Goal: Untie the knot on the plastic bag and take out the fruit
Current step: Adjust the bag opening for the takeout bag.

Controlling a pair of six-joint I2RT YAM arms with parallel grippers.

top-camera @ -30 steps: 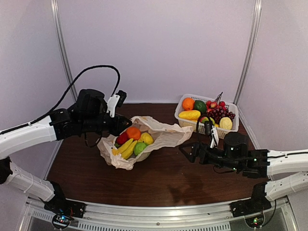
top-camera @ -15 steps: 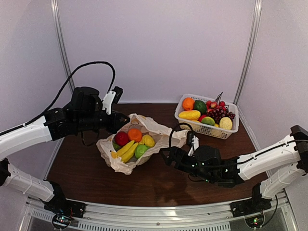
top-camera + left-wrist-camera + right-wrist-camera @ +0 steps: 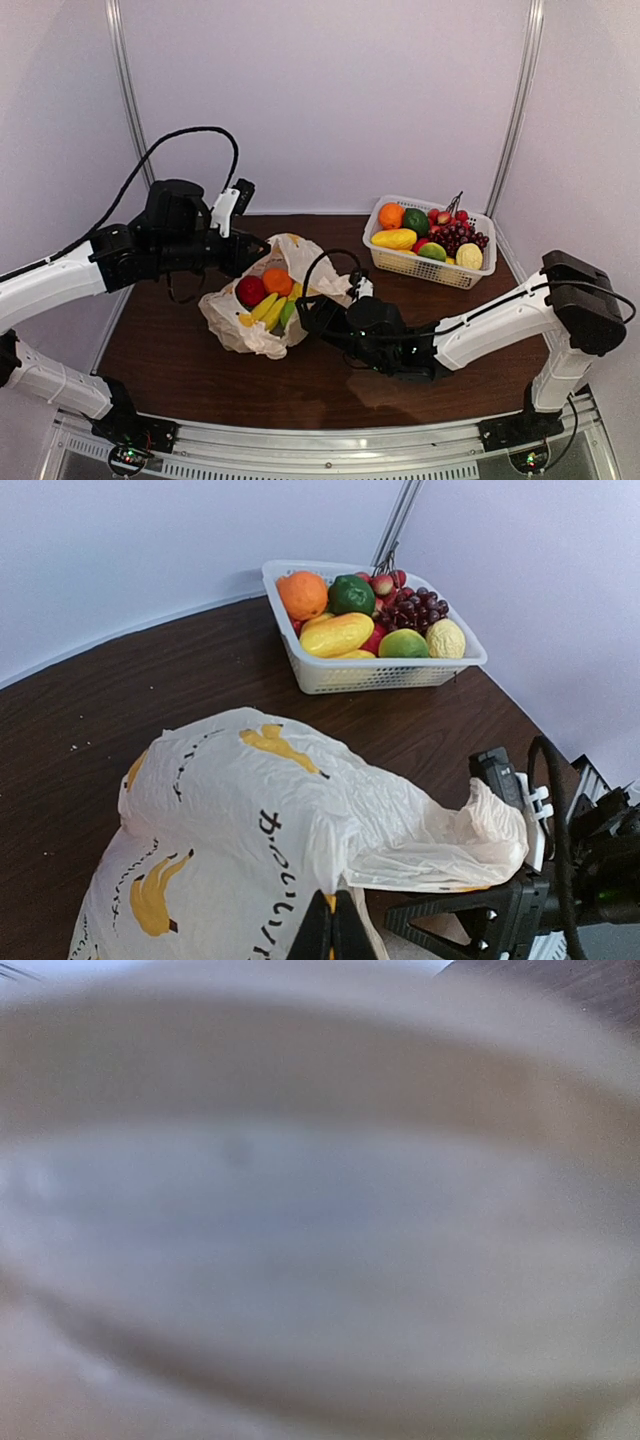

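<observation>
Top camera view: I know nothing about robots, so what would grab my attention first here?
Probably the crumpled cream plastic bag in the middle of the table, open with bright fruit showing inside. Both arms meet at it: the left gripper pinches its far edge, and the right gripper noses in from the near right. A full white basket sits back right.

Left of the tabletop's middle, crumpled plastic bag (image 3: 262, 318) with fruit (image 3: 266, 293) showing inside. Far rim pinched by left gripper (image 3: 252, 254); right gripper (image 3: 306, 318) at its near right side. White basket (image 3: 432, 265) in far right corner.
</observation>
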